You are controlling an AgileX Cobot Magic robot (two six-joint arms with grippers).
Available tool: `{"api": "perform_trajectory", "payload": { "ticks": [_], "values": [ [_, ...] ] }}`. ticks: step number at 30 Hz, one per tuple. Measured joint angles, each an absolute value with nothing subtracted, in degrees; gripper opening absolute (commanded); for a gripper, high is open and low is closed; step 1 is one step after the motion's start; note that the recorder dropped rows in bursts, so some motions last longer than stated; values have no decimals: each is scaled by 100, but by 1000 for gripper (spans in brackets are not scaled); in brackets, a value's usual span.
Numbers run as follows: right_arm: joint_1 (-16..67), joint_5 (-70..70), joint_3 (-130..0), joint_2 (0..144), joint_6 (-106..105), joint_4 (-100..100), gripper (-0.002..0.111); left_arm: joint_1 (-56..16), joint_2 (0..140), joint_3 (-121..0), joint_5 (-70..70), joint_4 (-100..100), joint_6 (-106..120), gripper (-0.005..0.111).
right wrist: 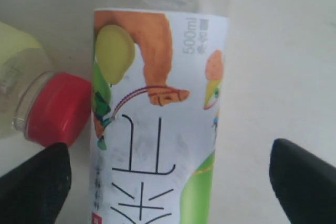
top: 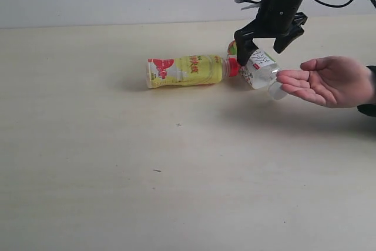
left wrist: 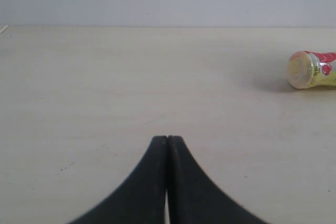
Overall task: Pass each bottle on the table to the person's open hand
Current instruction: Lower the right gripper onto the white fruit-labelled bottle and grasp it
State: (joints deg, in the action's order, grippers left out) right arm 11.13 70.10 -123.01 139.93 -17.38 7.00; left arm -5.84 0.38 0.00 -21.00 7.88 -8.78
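Exterior view — white-labelled bottle (top: 260,66) near hand (top: 333,80)

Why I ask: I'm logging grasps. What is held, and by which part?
Nothing. The right gripper straddles the white-labelled bottle at its label, open with a gap on either side. The left gripper is shut on nothing.

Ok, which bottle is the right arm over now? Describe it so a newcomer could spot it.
On the pale table, find the open hand at the right of the exterior view. Just in front of it, under the right gripper, is the bottle. Unlike the red-capped yellow bottle next to it, it is clear with a white and green label.
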Motion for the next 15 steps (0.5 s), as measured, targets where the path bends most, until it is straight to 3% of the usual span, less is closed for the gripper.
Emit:
{"api": "perform_trajectory", "payload": {
  "ticks": [3, 10, 12, 15],
  "values": [
    [1113, 7010, -12310, 14007, -1738, 700, 86, -584, 38, 1, -2100, 788, -878, 0],
    [1113, 7010, -12313, 14070, -1738, 700, 84, -584, 38, 1, -2100, 788, -878, 0],
    [1113, 7010, -12313, 14100, -1738, 700, 76, -584, 38, 1, -2100, 788, -878, 0],
    [1113, 7010, -12313, 14100, -1738, 700, 50, -584, 38, 1, -2100, 788, -878, 0]
  ]
}}
